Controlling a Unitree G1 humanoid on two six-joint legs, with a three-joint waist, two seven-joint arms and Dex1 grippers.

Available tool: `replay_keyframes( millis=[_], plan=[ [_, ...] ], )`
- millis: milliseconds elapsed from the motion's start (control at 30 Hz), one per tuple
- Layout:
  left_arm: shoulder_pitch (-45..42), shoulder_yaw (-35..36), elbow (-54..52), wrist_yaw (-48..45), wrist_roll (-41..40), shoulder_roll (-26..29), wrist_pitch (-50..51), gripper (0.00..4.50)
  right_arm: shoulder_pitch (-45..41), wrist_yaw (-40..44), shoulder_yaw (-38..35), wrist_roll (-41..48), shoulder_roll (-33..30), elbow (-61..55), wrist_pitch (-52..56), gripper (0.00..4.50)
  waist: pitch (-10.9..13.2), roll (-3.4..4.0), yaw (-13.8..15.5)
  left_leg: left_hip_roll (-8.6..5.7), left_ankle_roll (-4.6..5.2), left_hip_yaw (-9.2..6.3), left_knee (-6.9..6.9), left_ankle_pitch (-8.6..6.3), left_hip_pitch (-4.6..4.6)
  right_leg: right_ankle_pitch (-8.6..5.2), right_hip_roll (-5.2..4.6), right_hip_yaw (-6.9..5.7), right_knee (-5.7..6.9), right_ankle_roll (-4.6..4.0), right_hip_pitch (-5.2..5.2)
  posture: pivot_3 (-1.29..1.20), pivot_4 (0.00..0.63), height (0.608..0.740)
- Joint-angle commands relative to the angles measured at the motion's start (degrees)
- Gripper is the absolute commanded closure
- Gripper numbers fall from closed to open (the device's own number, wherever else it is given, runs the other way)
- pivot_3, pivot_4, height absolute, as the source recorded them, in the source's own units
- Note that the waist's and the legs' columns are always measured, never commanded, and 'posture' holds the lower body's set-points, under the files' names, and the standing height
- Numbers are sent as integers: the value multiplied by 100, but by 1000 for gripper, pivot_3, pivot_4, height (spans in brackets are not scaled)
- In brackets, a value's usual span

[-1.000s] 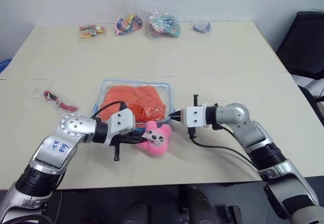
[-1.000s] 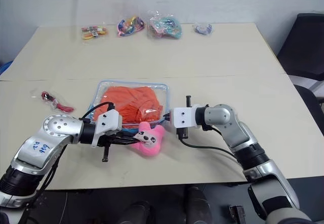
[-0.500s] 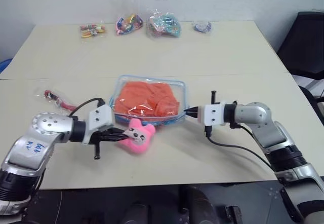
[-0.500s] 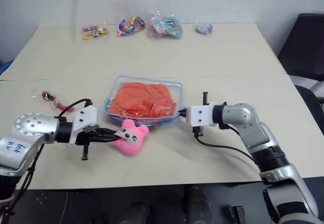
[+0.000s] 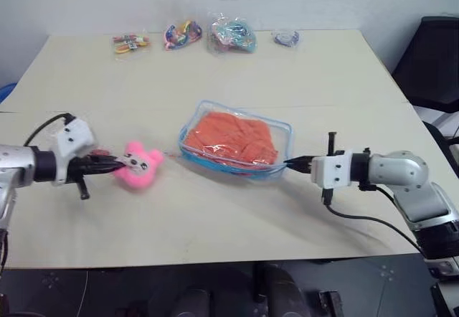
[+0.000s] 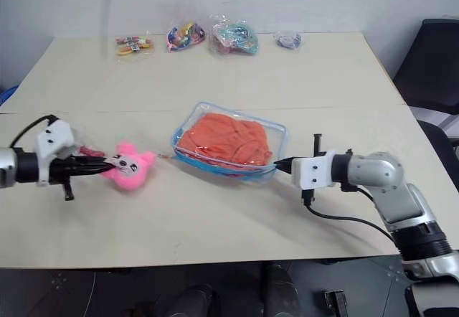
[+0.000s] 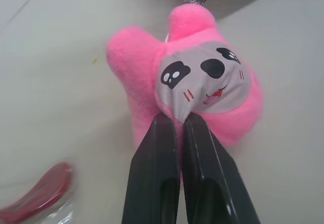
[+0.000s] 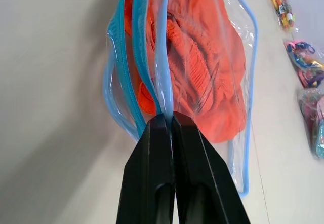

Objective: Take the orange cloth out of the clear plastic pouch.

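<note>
Since a moment ago the two arms have drawn apart — the pink plush charm [image 5: 138, 166] has travelled well out to the robot's left, and the clear plastic pouch [image 5: 237, 141] has slid to the right, so the zipper edge facing the robot now stands open along its length.

The left tool [image 5: 115, 163] has its black fingers [image 7: 174, 178] pressed together on the charm's printed face patch, holding it just above the surface [image 5: 237, 216]. A thin link runs from the charm toward the pouch's near left corner. The right tool [image 5: 290, 163] is pinched shut on the light-blue trim at the pouch's near right corner, lifting that end slightly.

The orange cloth [image 5: 233, 136] lies bunched inside the pouch, wholly within its clear walls.

Beside the left tool a small clear bag with a red item [image 7: 35, 206] rests on the surface. Along the far edge sit four small bags of colourful items [image 5: 233, 36], well apart from the pouch.
</note>
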Motion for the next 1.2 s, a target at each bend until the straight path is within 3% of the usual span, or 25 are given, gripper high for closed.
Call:
replay_keyframes(
  millis=[33,267,433,467,500,867,1000,1100,1200],
  plan=[
    [-289,229,367,48,63,158,-89,4500,190,56,-323,232,-192,-240,-164,4430,0,0,3,0,0,2,0,0,-1,0,0,-1,0,0,0,0,150,740],
    [38,218,-325,-89,-361,-54,491,4500,405,-21,-358,343,-114,-411,-111,4430,0,0,-10,2,0,13,0,0,0,0,1,2,2,0,0,0,150,740],
    [574,88,-1192,239,-424,-470,797,4500,443,-182,-206,483,157,-851,659,4430,0,0,-5,7,0,13,1,0,1,0,1,6,4,0,-1,0,150,740],
    [605,76,-1252,291,-414,-530,833,3957,469,-180,-194,524,188,-952,802,4028,0,0,-5,6,0,13,2,0,2,0,1,6,5,0,-1,0,150,740],
    [623,83,-1296,320,-434,-577,882,3750,494,-186,-196,543,216,-1039,917,3841,0,0,-2,7,0,12,2,0,1,0,2,5,5,0,-1,0,150,740],
    [649,333,-1114,73,-346,-316,427,211,1036,-199,-647,1035,74,-1960,1934,109,0,0,13,1,0,1,1,0,2,0,-2,5,4,0,0,0,150,740],
    [147,532,-1017,-611,-867,125,771,35,1425,-110,-984,1547,-52,-2536,2561,0,0,-1,18,4,-1,3,0,0,1,0,2,3,4,-1,-1,0,150,740],
    [-451,262,-1109,-939,-955,297,801,35,1673,-125,-1289,2338,-130,-3100,3395,0,0,-1,70,1,0,1,5,0,-4,0,0,-4,3,-1,0,0,150,740],
    [-1006,-492,-1189,-895,-168,83,-138,35,1787,-341,-1502,3198,-147,-3643,4345,0,-1,0,72,-3,1,2,1,-1,3,0,-2,5,3,0,6,0,150,740]
  ],
)
